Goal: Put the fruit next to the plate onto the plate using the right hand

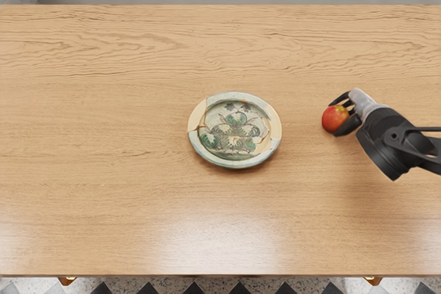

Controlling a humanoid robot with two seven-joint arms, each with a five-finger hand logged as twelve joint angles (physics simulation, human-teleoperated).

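Observation:
A round plate with a green and cream fruit pattern lies in the middle of the wooden table. To its right, apart from it, sits a red and yellow apple. My right hand comes in from the right edge and has its dark fingers curled around the apple's right side, above and below it. The apple looks to be resting on the table or just above it; I cannot tell which. The left arm is out of view.
The table's far edge meets a grey wall at the top. Its near edge runs along the bottom, with a checkered floor below.

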